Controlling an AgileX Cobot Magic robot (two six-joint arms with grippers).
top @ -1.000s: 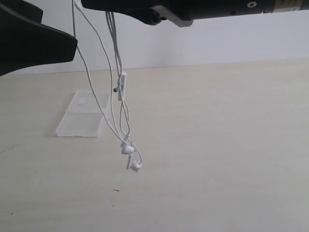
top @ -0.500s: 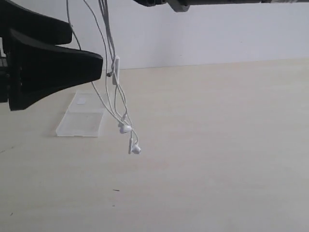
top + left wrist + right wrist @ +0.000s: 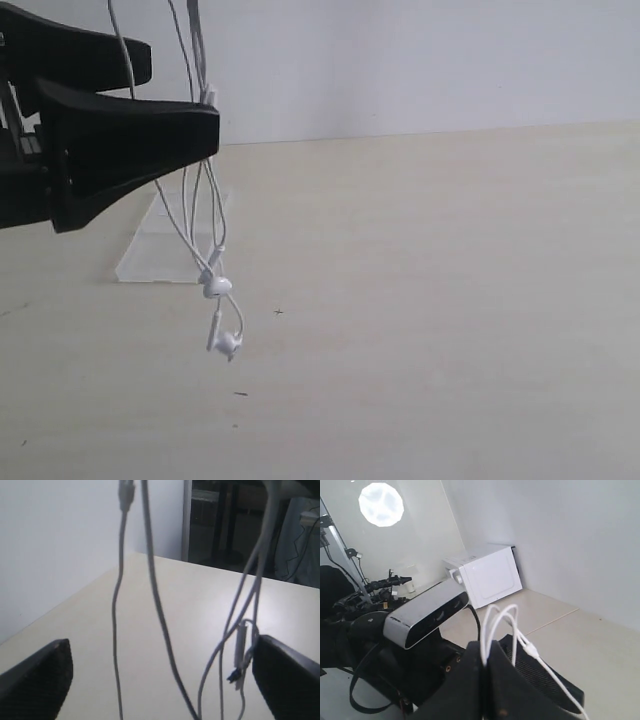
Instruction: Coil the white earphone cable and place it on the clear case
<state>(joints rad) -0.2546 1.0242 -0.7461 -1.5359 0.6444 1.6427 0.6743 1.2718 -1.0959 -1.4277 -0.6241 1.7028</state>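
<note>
- Right fingers [image 3: 467, 685] pinch shut on looped cable [image 3: 156, 595].
- Left fingers [image 3: 287, 677] spread wide, strands hanging between them, remote [image 3: 242, 642] just beside one.
- Earbuds [image 3: 228, 345] dangle above desk [image 3: 450, 300], near flat-lying case [image 3: 160, 258].

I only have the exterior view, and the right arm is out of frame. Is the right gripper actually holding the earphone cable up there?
Observer: Yes. The right wrist view shows the right gripper shut on the white earphone cable, with loops sticking out of it.
Operator: Is the left gripper pinching anything?
Observer: No. The left wrist view shows the left gripper open, strands hanging between its fingers.
Operator: Anything close to those fingers?
Observer: The inline remote hangs close beside one finger; whether they touch, I cannot tell.
</note>
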